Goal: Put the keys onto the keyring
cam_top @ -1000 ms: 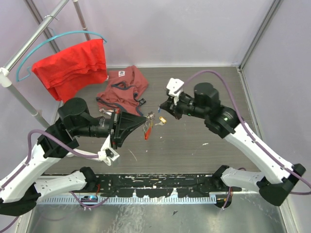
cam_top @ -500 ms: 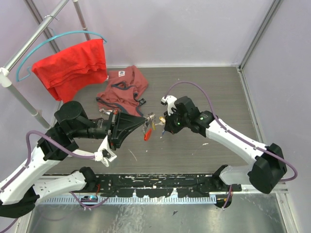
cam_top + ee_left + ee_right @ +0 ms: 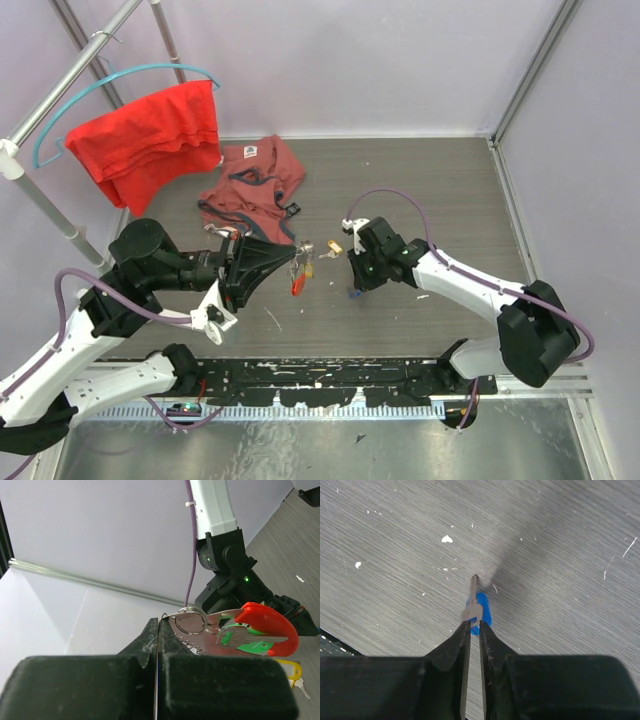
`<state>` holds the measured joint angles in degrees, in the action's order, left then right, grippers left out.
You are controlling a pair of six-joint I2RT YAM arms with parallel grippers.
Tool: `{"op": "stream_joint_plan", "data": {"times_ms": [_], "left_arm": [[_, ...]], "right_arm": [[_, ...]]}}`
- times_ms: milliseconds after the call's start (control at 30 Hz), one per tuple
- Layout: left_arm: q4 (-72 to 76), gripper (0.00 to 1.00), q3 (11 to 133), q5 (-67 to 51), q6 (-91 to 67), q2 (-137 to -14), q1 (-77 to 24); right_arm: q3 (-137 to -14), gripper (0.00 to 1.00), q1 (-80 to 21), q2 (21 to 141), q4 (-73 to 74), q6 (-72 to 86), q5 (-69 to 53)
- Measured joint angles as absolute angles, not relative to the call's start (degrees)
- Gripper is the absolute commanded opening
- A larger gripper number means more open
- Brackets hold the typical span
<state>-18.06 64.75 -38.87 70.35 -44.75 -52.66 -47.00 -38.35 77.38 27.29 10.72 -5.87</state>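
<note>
4 keys (image 3: pixel 245 639), 1 keyring (image 3: pixel 262 621): left end effector (image 3: pixel 157 630) clenches keyring; right end effector (image 3: pixel 474 625) parted at blue key (image 3: pixel 483 611)

No readable text, garment label (image 3: pixel 248 151) illegibly small

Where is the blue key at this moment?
In the right wrist view the blue key is at the tips of the right gripper, low over the table. From above it is right of the keyring.
</note>
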Motion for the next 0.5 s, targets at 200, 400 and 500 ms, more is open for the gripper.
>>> {"op": "stream_joint_plan", "data": {"times_ms": [200, 400, 500], "left_arm": [[-17.21, 0.00, 64.36, -38.68, 68.47, -44.71, -52.66], [-15.33, 0.00, 64.10, -38.68, 66.17, -44.73, -52.66], [-13.21, 0.00, 63.55, -39.24, 64.34, -44.88, -52.66]], "right_arm": [[-47.46, 0.38, -36.49, 73.38, 27.11, 10.74, -4.78], [-52.03, 0.39, -35.22, 65.63, 27.92, 7.25, -3.11], [-53.84, 0.39, -35.22, 58.06, 25.58, 3.14, -4.36]]}}
